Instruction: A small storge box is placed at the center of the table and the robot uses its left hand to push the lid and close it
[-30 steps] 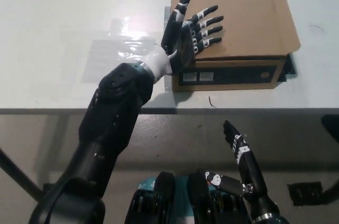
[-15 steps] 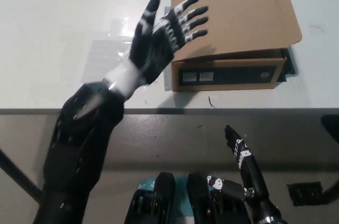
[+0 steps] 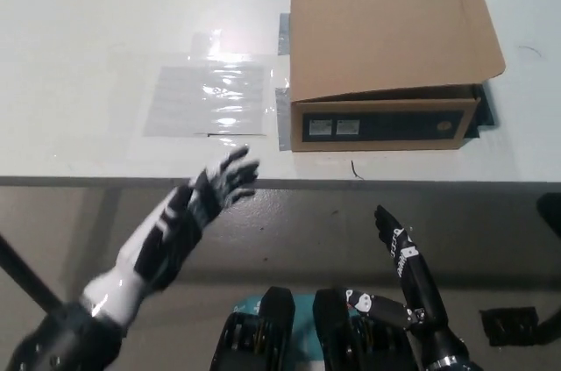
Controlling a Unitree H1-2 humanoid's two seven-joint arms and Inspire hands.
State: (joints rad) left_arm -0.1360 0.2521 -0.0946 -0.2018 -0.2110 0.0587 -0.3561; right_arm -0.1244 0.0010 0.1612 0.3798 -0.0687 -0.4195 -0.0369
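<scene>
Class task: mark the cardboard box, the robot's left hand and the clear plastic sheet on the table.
cardboard box (image 3: 386,38), head view, middle of lid.
left hand (image 3: 209,196), head view, palm.
clear plastic sheet (image 3: 206,97), head view, centre.

Nothing legible is showing anywhere in the head view. The cardboard storage box (image 3: 386,38) is carrying two small white labels (image 3: 336,127) on its dark front panel, plus a small round mark (image 3: 444,125) at the panel's right end, but the print is too small and blurred to read. White markings are showing on the black right hand (image 3: 405,253), also unreadable. No brand, no. or sign is coming through.
</scene>
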